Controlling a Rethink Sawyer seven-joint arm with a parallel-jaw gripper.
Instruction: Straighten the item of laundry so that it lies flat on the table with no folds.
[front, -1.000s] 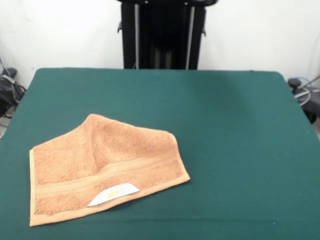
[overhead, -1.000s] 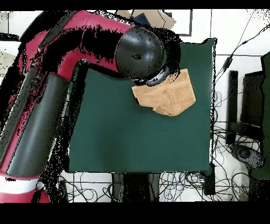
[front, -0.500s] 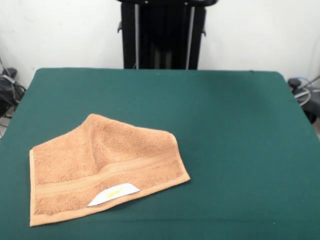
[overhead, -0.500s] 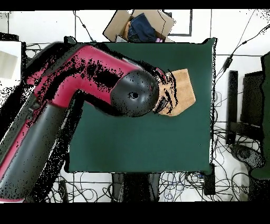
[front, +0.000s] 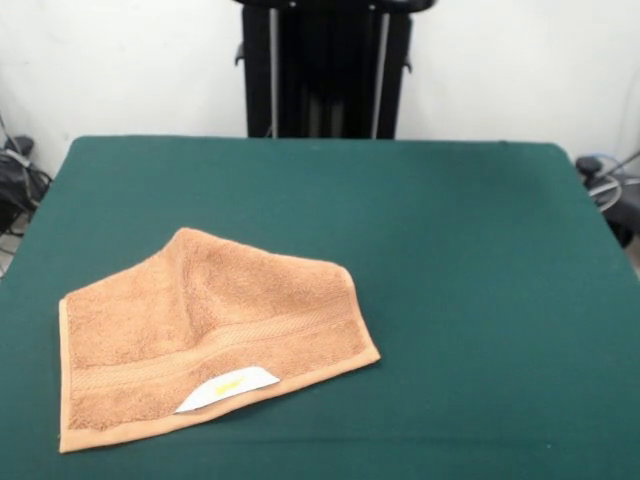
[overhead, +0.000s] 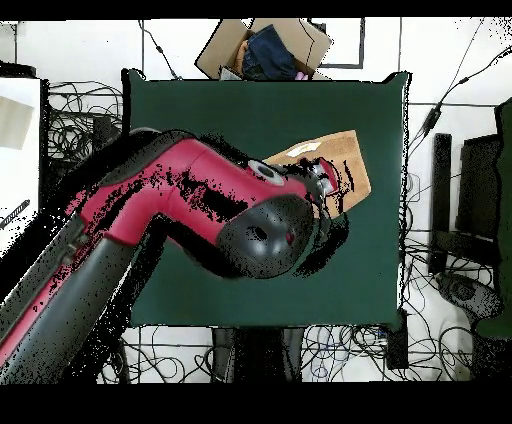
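You are looking at a white wall behind a wide table covered in dark green cloth, with tangled cables on the floor around it in the overhead view. Take the towel as your landmark: this orange-tan terry cloth lies on the table in the near-left part of the front view. It is not flat. A raised crease runs from its far peak down toward the middle, and its outline is an uneven five-sided shape. A woven band crosses it close to the near edge, and a white label with a yellow mark lies on the cloth just beside that edge.

In the overhead view the red and black arm reaches across the table and covers part of the towel; its rounded black joint sits over the cloth's edge nearest the robot's base. You cannot make out the gripper itself in either view, so its opening cannot be judged. Beyond the table's top edge in the overhead view, past the towel, stands an open cardboard box with dark cloth inside.
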